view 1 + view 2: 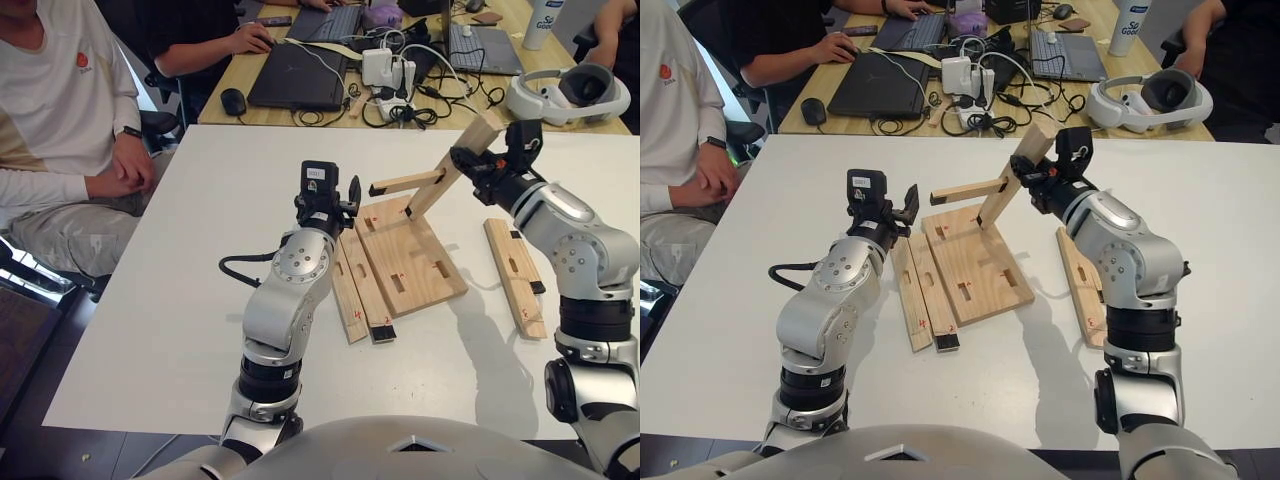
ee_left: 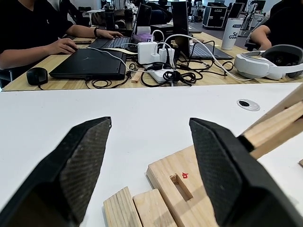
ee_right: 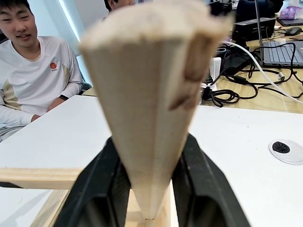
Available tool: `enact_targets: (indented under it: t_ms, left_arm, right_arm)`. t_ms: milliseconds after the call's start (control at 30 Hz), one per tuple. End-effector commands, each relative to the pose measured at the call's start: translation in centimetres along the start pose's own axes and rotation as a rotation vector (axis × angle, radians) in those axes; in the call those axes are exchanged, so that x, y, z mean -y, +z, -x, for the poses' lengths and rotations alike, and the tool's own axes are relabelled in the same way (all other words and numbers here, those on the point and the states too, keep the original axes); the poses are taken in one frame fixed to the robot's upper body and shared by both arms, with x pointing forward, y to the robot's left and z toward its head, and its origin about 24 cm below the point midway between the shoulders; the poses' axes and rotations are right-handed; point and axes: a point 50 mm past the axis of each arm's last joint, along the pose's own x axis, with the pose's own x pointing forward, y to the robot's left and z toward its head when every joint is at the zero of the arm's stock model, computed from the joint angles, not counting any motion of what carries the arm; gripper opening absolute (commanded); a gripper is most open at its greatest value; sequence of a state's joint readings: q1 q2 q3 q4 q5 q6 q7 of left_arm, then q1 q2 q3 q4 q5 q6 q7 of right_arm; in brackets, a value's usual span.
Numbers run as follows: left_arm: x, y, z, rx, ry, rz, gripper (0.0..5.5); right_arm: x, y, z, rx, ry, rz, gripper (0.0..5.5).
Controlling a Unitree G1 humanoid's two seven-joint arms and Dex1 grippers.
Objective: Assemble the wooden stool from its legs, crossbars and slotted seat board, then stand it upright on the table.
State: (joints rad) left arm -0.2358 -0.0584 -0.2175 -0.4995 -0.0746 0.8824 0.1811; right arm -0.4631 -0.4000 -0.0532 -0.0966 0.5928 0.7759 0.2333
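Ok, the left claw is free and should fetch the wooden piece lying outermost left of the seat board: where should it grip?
Likely from straight above, closing across the narrow width, since the outermost piece lies flat on the table. Aim for its near end, where the neighbouring piece seems to leave a little room. The left claw is open.

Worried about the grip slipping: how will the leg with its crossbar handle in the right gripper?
Probably stiff: being solid wood, the leg won't flex. The crossbar juts to one side, so it may twist in the right gripper. Its lower end seems to rest on the seat board, which likely steadies it.
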Motion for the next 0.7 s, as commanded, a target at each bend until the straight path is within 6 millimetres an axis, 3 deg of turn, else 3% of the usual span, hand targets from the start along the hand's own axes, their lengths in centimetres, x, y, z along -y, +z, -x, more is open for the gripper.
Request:
enact_targets:
  t_ms: [33, 200, 333, 567, 700]
  left_arm:
    - [0.7, 0.1, 0.0, -0.004, -0.023, 0.041, 3.06]
    - [0.4, 0.3, 0.0, 0.019, -0.005, 0.037, 3.06]
    - [-2.3, 2.7, 0.5, 0.204, 0.193, 0.112, 3.06]
    - [-3.6, 3.5, 1.9, 0.331, 0.331, 0.123, 3.06]
    - [-4.2, 3.9, 2.4, 0.372, 0.378, 0.125, 3.06]
  right_arm:
    - [1.9, -1.5, -0.4, -0.111, -0.064, 0.007, 1.00]
    - [3.6, -0.7, -0.6, -0.128, -0.091, 0.062, 1.00]
    - [3.8, -0.9, -1.7, -0.213, -0.073, 0.091, 1.00]
    - [3.2, -4.3, -3.9, -0.322, -0.061, 0.073, 1.00]
    - [3.5, -5.7, -4.1, -0.239, -0.113, -0.057, 1.00]
